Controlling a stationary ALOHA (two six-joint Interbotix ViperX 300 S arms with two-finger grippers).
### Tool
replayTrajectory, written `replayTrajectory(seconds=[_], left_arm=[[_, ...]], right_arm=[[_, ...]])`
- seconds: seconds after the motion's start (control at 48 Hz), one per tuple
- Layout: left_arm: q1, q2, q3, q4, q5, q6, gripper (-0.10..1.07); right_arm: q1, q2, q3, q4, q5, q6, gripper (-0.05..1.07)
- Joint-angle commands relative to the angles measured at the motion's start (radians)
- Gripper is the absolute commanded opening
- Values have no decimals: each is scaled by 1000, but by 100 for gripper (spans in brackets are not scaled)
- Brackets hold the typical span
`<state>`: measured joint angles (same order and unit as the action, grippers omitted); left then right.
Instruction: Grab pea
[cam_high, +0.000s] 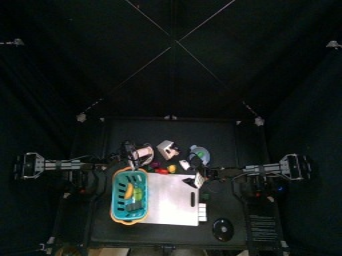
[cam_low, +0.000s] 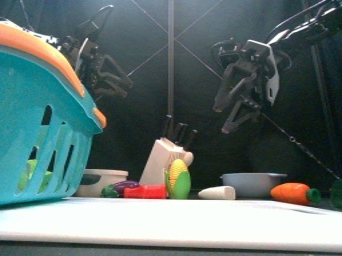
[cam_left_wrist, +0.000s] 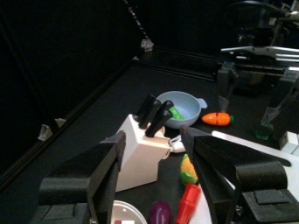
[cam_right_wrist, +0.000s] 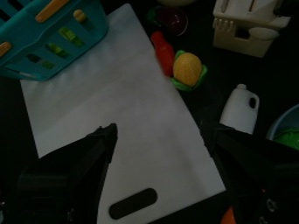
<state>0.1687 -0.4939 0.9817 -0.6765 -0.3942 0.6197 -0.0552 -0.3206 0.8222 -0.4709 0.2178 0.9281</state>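
The pea shows as a small green piece on the black table beyond the orange carrot, under the right arm. In the front view only a green edge shows at the far right, past the carrot. My left gripper is open and empty, held high to the left of the knife block, on the left in the front view. My right gripper is open and empty, hanging above the white cutting board, high on the right in the front view.
The teal basket with yellow-green pieces stands at the front left on the board. A corn cob, a white bottle, a pale blue bowl and a white bowl crowd the table's middle and back.
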Motion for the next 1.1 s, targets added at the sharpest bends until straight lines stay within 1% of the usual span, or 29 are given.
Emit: replayTrajectory(seconds=[0.0, 0.104, 0.25, 0.521, 0.812, 1.083], left_arm=[[-12, 2, -32, 2, -6, 0, 89], [-32, 0, -41, -8, -6, -3, 89], [-66, 2, -41, -17, 0, -3, 89], [-91, 2, -43, -49, 106, -2, 89], [-100, 2, -43, -101, 143, 0, 89], [-129, -2, -60, -112, 158, 0, 89]], right_arm=[[3, -35, -25, -2, 14, -2, 104], [5, -61, -21, -2, 40, 2, 104], [28, -91, -11, 3, 75, 2, 104], [35, -94, -25, 29, 94, 3, 104], [35, -92, -29, 34, 109, 5, 104], [40, -86, -29, 52, 121, 3, 104]])
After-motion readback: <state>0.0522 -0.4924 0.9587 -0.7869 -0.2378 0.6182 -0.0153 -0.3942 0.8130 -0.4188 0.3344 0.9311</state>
